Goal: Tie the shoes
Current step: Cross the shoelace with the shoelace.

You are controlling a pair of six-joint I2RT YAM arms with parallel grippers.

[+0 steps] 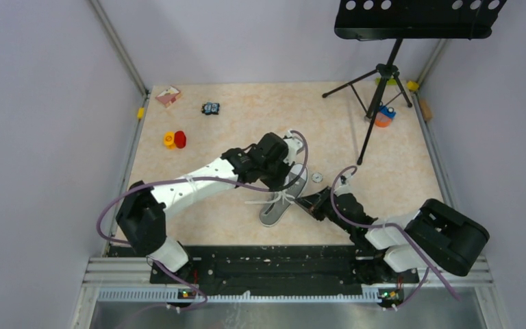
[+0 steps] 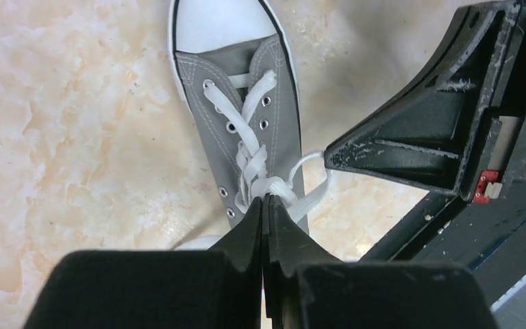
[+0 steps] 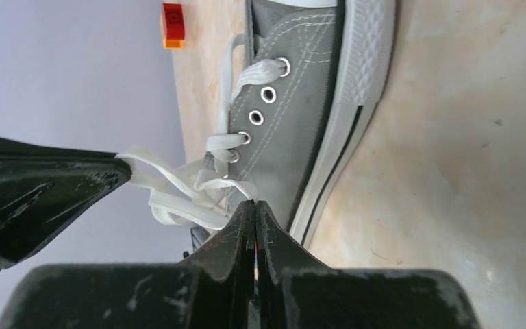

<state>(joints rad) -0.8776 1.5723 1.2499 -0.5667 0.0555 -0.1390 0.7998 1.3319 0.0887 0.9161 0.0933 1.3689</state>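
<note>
A grey canvas sneaker, the shoe, lies mid-table with its white toe cap pointing away. Its white laces are threaded up the eyelets and bunch near the tongue. My left gripper is shut on a lace at that bunch; from the right wrist view it shows with lace strands running out of its tip. My right gripper is shut on a lace beside the shoe's side panel. In the left wrist view its tip holds a lace loop.
A black music stand on a tripod stands at the back right, with an orange and blue item by its legs. Red and yellow pieces, a small dark object and a pink box lie back left. A small disc lies right of the shoe.
</note>
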